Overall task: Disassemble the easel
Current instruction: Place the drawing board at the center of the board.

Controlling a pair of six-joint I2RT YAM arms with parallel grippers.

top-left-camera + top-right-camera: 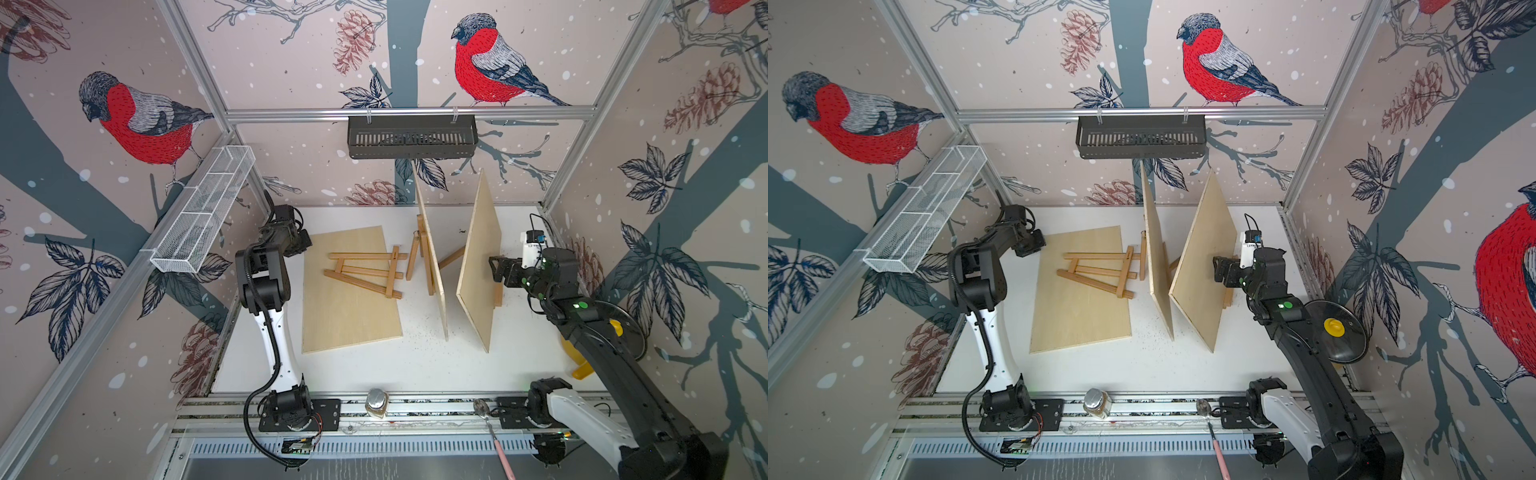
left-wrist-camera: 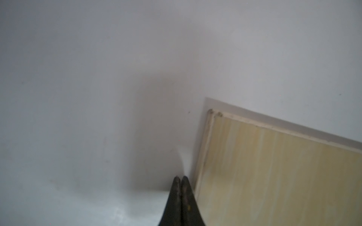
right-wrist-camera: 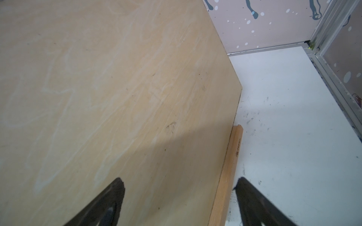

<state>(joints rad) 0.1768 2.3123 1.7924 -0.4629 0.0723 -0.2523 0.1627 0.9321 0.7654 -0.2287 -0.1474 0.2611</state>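
Note:
A folded wooden easel (image 1: 365,270) lies on a flat plywood board (image 1: 345,299) left of centre. Beside it a second easel (image 1: 424,249) stands and props a thin upright board (image 1: 434,266). A third board (image 1: 480,266) leans upright at the right, and its easel's wooden ledge (image 3: 229,172) shows along its lower edge. My right gripper (image 3: 179,181) is open beside this board (image 3: 117,88), one finger before its face and the other past the ledge. My left gripper (image 2: 181,177) is shut and empty, just off the flat board's far-left corner (image 2: 274,166).
A black basket (image 1: 411,137) hangs on the back rail and a white wire basket (image 1: 203,212) on the left rail. A jar (image 1: 376,401) and a spoon (image 1: 484,409) lie on the front rail. A glass lid with a yellow knob (image 1: 1335,328) sits at the right edge.

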